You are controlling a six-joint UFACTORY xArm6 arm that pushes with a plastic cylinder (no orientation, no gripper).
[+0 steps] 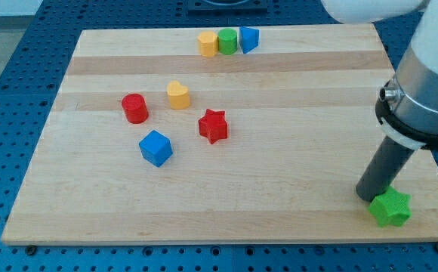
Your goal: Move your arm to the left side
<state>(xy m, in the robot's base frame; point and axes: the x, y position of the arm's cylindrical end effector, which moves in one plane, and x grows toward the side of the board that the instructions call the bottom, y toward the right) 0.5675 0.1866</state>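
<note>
My tip (371, 195) rests on the wooden board (226, 211) near its bottom right corner, touching or just left of and above a green star block (391, 208). At the view's left centre lie a red cylinder (135, 109), a yellow heart block (178, 95), a red star (213, 126) and a blue cube (155, 147). At the view's top, a yellow block (208, 44), a green cylinder (227, 41) and a blue block (248, 39) stand side by side in a row.
The arm's grey and white body (423, 83) hangs over the board's right edge. A blue perforated table (7, 91) surrounds the board on all sides.
</note>
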